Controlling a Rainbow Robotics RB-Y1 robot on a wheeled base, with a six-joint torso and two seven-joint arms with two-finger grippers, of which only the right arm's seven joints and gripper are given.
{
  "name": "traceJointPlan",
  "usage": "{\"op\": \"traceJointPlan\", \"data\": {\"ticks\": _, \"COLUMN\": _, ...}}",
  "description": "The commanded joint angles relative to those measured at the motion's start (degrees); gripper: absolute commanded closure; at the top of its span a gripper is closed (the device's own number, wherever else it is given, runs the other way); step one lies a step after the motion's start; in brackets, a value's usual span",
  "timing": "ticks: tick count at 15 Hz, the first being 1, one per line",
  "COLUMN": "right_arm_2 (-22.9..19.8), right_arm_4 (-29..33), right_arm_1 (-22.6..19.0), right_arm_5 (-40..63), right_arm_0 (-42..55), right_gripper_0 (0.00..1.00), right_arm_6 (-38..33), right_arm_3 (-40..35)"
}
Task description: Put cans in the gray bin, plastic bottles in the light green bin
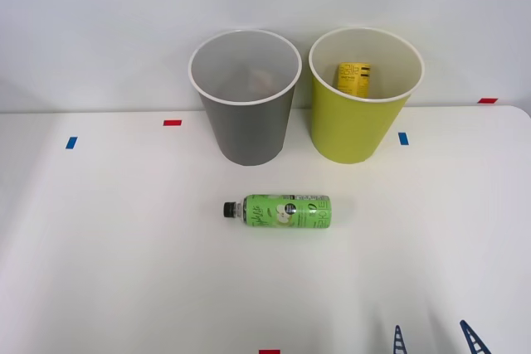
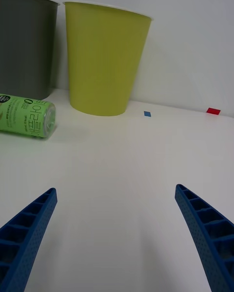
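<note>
A green-labelled plastic bottle (image 1: 282, 210) with a black cap lies on its side at mid-table, cap pointing left; its base end shows in the wrist view (image 2: 27, 115). Behind it stand the gray bin (image 1: 246, 99) (image 2: 24, 48) and, to its right, the light green bin (image 1: 362, 95) (image 2: 105, 57). A yellow-labelled bottle (image 1: 355, 78) rests inside the light green bin. Something pale lies in the gray bin, too dim to name. My right gripper (image 1: 436, 341) (image 2: 117, 233) hovers open near the table's front edge, right of the green bottle, with nothing between its fingers.
Small tape marks dot the white table: blue (image 1: 71, 143) and red (image 1: 172, 123) at left, blue (image 1: 403, 138) and red (image 1: 487, 100) at right, red (image 1: 269, 351) at the front edge. A wall rises right behind the bins.
</note>
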Motion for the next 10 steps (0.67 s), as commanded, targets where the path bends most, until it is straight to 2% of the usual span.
{"op": "traceJointPlan", "data": {"ticks": 1, "right_arm_2": 0.0, "right_arm_4": 0.0, "right_arm_1": 0.0, "right_arm_5": 0.0, "right_arm_0": 0.0, "right_gripper_0": 0.17, "right_arm_6": 0.0, "right_arm_3": 0.0}}
{"op": "traceJointPlan", "data": {"ticks": 10, "right_arm_2": 0.0, "right_arm_4": 0.0, "right_arm_1": 0.0, "right_arm_5": 0.0, "right_arm_0": 0.0, "right_gripper_0": 0.17, "right_arm_6": 0.0, "right_arm_3": 0.0}}
